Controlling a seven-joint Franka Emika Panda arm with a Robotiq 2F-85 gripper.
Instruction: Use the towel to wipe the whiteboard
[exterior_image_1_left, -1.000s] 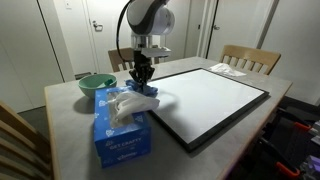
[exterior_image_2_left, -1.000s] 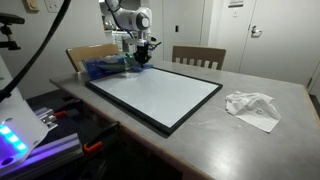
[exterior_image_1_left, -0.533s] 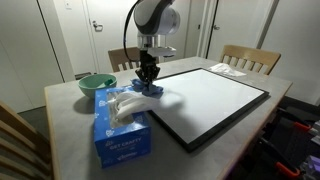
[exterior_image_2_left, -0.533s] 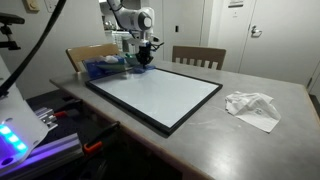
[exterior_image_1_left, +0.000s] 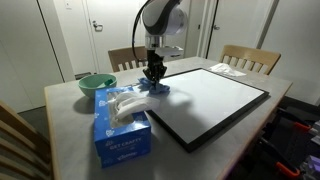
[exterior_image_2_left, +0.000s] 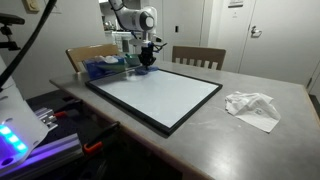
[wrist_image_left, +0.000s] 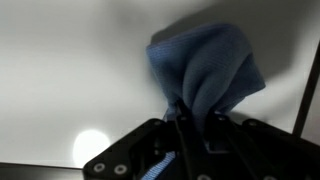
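My gripper (exterior_image_1_left: 153, 79) is shut on a blue towel (wrist_image_left: 205, 72) and holds it down onto the far-left corner of the whiteboard (exterior_image_1_left: 215, 95). The towel (exterior_image_1_left: 158, 88) hangs bunched below the fingers and touches the white surface. In an exterior view the gripper (exterior_image_2_left: 146, 58) is over the far-left corner of the black-framed whiteboard (exterior_image_2_left: 160, 92). In the wrist view the towel fills the middle of the frame, with the white board surface all around it and the dark frame (wrist_image_left: 308, 90) at the right edge.
A blue tissue box (exterior_image_1_left: 120, 128) lies left of the board, with a green bowl (exterior_image_1_left: 96, 85) behind it. A crumpled white cloth (exterior_image_2_left: 252, 106) lies on the grey table (exterior_image_2_left: 250, 135) right of the board. Wooden chairs (exterior_image_1_left: 250, 57) stand at the table's far side.
My gripper has moved the towel a little to the right, at the far-left corner of the whiteboard.
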